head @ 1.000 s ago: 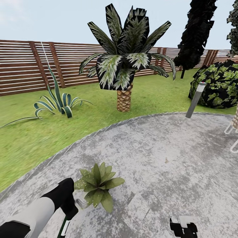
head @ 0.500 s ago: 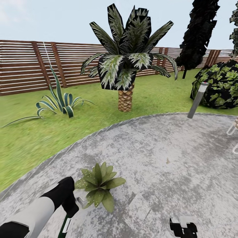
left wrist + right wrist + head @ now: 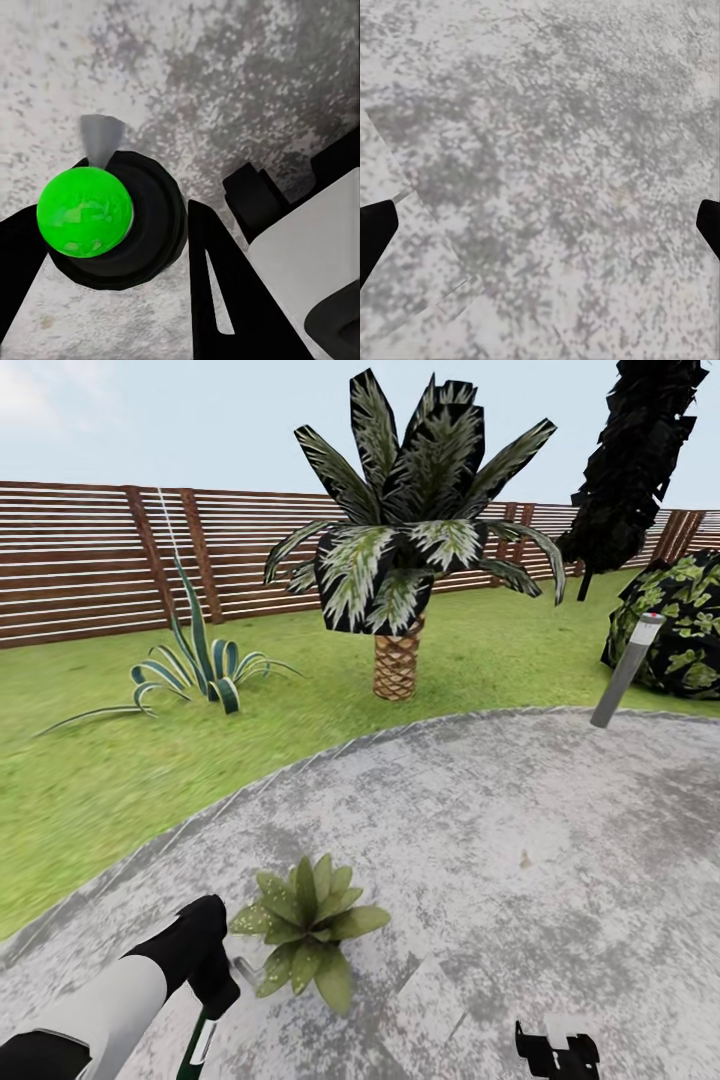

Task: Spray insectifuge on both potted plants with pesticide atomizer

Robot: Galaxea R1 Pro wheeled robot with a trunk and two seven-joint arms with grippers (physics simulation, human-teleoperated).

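Although the left gripper (image 3: pixel 112 247) had closed on the slim white, green-banded pesticide atomizer (image 3: pixel 197 1045), its nozzle sat beside the speckled green potted plant (image 3: pixel 308 932) near the mottled grey paving's (image 3: pixel 520 810) lawn-side edge; a misaimed spray could miss leaves. Its pot lay hidden. The right gripper (image 3: pixel 540 225) hung wide open, empty.

Grey mottled paving (image 3: pixel 520 840) fills six o'clock; lawn (image 3: pixel 90 780) at nine, slat fence (image 3: pixel 80 560) and palm (image 3: pixel 410 560) toward twelve.
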